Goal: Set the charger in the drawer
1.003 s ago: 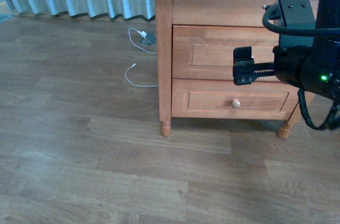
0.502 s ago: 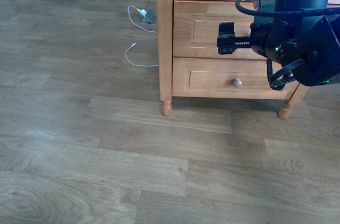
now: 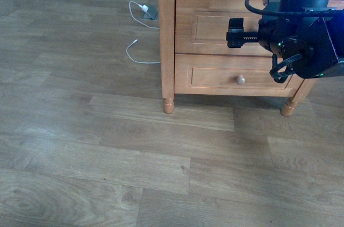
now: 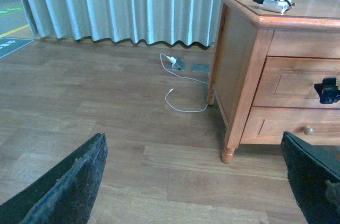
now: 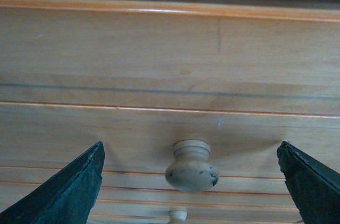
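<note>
The charger (image 4: pixel 271 0), a white adapter with a bundled black cable, lies on top of the wooden nightstand (image 4: pixel 241 59); it is out of the front view. The upper drawer (image 3: pixel 204 25) is shut. My right gripper (image 3: pixel 235 32) is open, level with the drawer front. In the right wrist view the drawer's round wooden knob (image 5: pixel 192 166) sits between the spread fingers of my right gripper (image 5: pixel 191 152) without touching them. My left gripper (image 4: pixel 192 144) is open and empty above the floor, well left of the nightstand.
The lower, shallower drawer with its own knob (image 3: pixel 240 80) is shut below. A white plug with a long white cable (image 3: pixel 141 12) lies on the wood floor left of the nightstand. Curtains (image 4: pixel 133 1) hang behind. The nightstand's front leg (image 3: pixel 169 106) stands on the floor.
The front view has tilted down, so the nightstand top has left it. My right gripper has stayed in front of the upper drawer and shifted slightly upward and rightward in the picture.
</note>
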### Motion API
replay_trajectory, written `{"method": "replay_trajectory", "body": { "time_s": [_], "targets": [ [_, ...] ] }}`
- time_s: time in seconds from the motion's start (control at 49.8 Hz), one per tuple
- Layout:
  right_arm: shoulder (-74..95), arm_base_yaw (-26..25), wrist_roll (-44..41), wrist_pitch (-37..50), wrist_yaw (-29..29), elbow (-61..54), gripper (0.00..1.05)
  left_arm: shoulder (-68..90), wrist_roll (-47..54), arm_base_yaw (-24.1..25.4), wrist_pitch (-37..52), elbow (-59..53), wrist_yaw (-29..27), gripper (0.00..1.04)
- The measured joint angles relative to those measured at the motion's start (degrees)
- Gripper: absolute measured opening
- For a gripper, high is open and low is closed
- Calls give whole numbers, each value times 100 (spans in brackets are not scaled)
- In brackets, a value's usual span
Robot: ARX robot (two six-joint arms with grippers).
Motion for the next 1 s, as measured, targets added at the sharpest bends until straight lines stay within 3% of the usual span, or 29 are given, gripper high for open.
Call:
{"method": "replay_trajectory", "body": {
  "time_s": [0.522,0.662,0.763,0.803,1.003],
  "targets": [
    [79,4,2,22,-24,39,97,0,0,0,0,0,0,99],
    [79,7,-7,15,-48,39,79,0,0,0,0,0,0,99],
    [79,17,-9,15,-81,39,90,0,0,0,0,0,0,99],
    [79,26,-2,15,-70,39,90,0,0,0,0,0,0,99],
    [79,35,-20,0,-85,39,52,0,0,0,0,0,0,99]
  ]
}}
